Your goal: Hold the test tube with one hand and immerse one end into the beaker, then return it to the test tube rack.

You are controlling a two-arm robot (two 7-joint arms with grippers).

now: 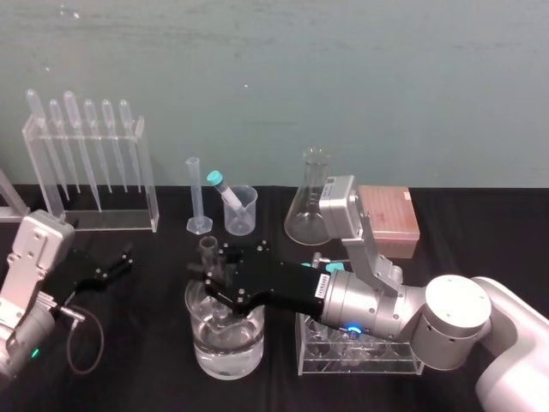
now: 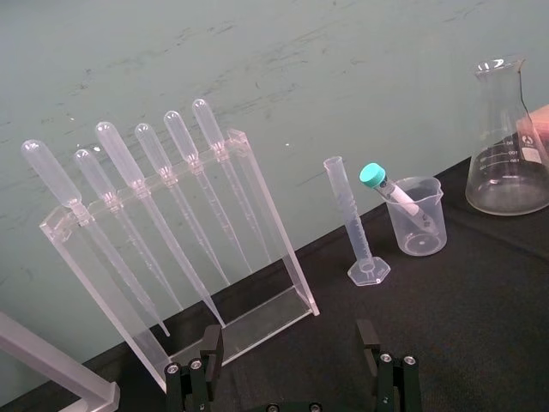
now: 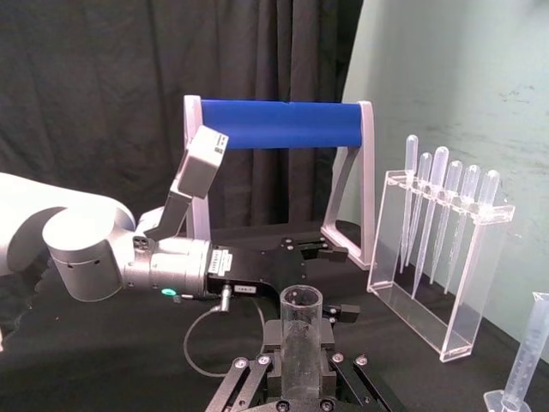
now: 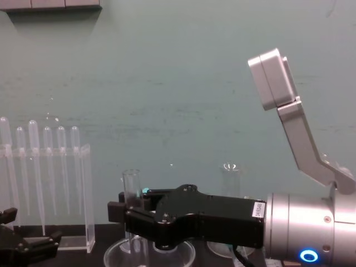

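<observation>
**Thin glass tube pinched near its mouth, upright over the water beaker**

The right gripper (image 1: 209, 275) has its fingers pressed in on the test tube (image 3: 301, 330), taking it a little below the open rim. The tube stands upright. Its lower part runs down inside the wide clear beaker (image 1: 225, 365), which holds water and sits near centre. I cannot tell whether the tip reaches the water.

A smaller beaker (image 1: 241, 212) is farther back, well apart from the tube, with a teal-capped tube (image 1: 225, 190) leaning in it. The test tube rack (image 1: 360, 367) sits near and to the right, under the right forearm.

The left gripper (image 2: 292, 369) rests at the near left with its fingers spread and nothing between them.

The tube is probably light, stiff, slick and easily cracked. A moderate pinch on the dry upper length looks right, because a harder squeeze risks breaking the wall. The lower end will be wet and slippery, so it is a poor place to hold. Knocking the tube against the beaker rim or the rack's holes could chip it, so it should stay vertical when it is lowered.
</observation>
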